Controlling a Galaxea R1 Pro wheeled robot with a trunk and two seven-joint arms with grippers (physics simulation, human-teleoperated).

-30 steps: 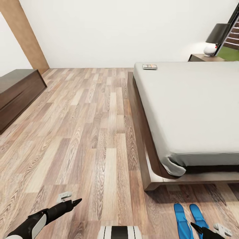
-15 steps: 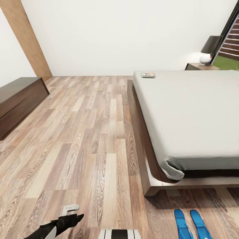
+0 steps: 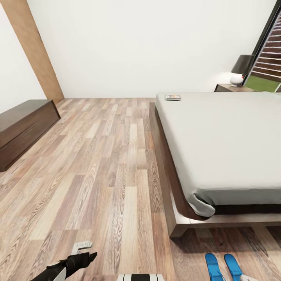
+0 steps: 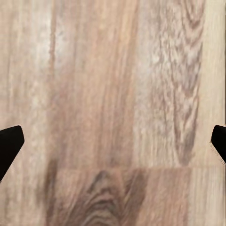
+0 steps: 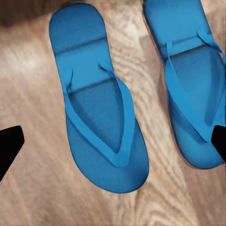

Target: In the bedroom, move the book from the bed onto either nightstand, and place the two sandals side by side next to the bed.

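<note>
The head camera has tilted up since a second ago, so the bed [image 3: 218, 144] sits lower in frame and the right arm has slipped out at the lower right. The book [image 3: 173, 97] lies at the bed's far corner, upper centre. Two blue sandals [image 3: 224, 267] lie side by side on the floor [image 3: 105, 164] at the bed's foot, lower right. The left gripper [image 4: 113, 141] hangs with jaws spread over bare planks; the right gripper [image 5: 113, 141] is spread above the sandals.

Two bright blue sandals [image 5: 101, 108] [image 5: 190, 80] were seen lying side by side, apart, on the wood-plank floor [image 5: 33, 94]. The black fingertips [image 5: 9, 146] of the right gripper [image 5: 113, 143] were spread wide at either edge.
</note>
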